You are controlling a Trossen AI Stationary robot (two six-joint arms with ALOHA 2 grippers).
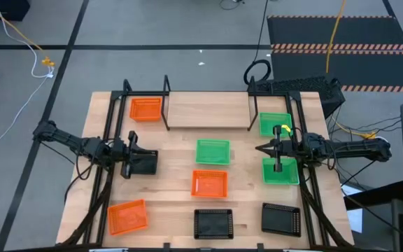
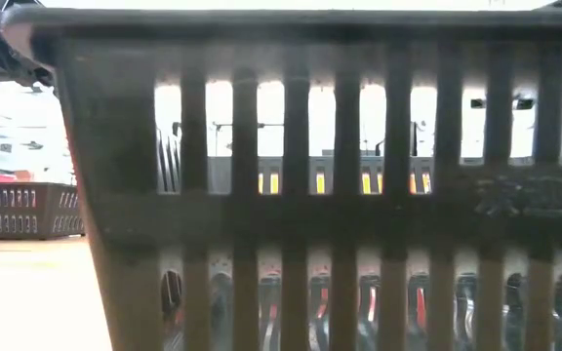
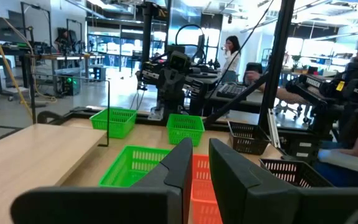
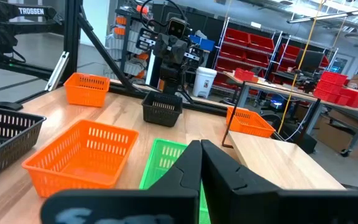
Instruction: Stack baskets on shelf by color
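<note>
My left gripper [image 1: 137,152] [image 3: 199,155] hovers level over a black basket [image 1: 147,164] that rests on the table, fingers a narrow gap apart and nothing between them. My right gripper [image 1: 259,149] [image 4: 199,149] is shut and level above a green basket [image 1: 282,173] on the table. An orange basket [image 1: 145,108] stands on the table left of the shelf and a green basket [image 1: 275,124] right of it. Also loose on the table lie a green basket [image 1: 212,151], two orange baskets [image 1: 209,183] [image 1: 126,216] and two black baskets [image 1: 212,222] [image 1: 280,218].
The shelf's black uprights [image 1: 166,101] [image 1: 252,105] stand around its bare middle board. The near black basket [image 2: 310,195] fills the low view. People sit and stand in the room beyond the table [image 3: 232,53]. Bare wood lies between the shelf and the centre baskets.
</note>
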